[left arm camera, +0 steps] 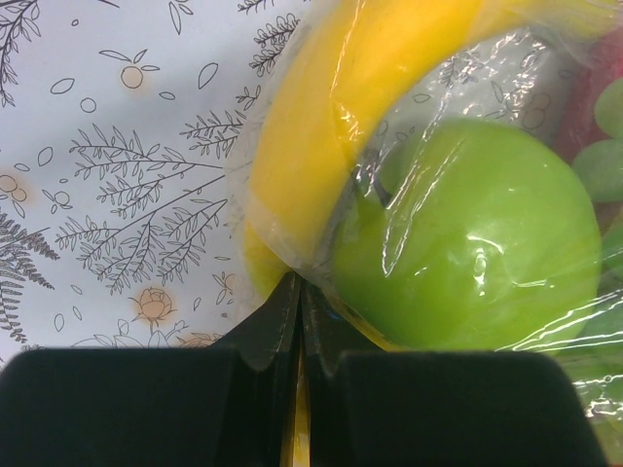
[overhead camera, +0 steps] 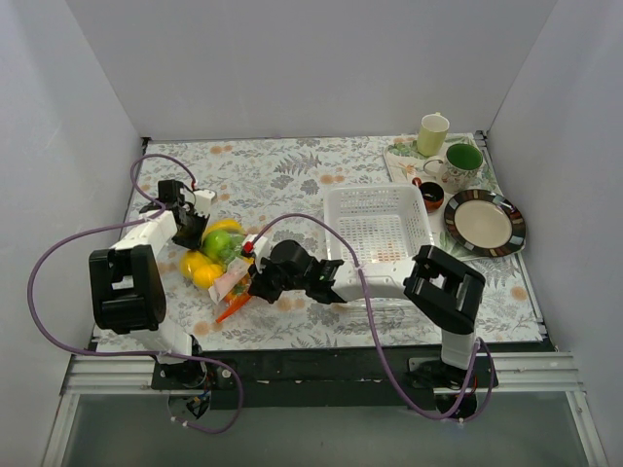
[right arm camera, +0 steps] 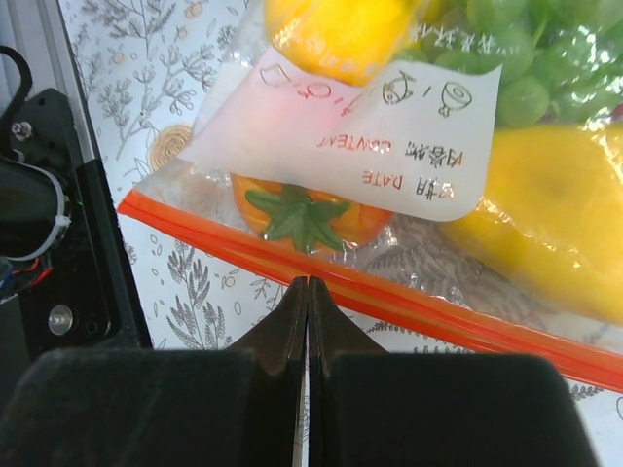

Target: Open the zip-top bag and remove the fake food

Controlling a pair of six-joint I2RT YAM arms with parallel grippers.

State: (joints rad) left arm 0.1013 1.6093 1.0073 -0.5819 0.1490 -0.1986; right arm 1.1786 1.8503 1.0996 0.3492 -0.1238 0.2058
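Left gripper has its fingers pressed together on the crinkled film at the far-left end of the zip-top bag, a yellow sliver showing between them. Right gripper is closed too, tips touching the near side of the red-orange zip strip; whether film is caught there I cannot tell. The bag lies on the leaf-patterned table between both grippers, holding the fake food: a green apple just beyond the left fingers, a yellow piece, green grapes, and a small orange fruit with a green calyx just behind the strip
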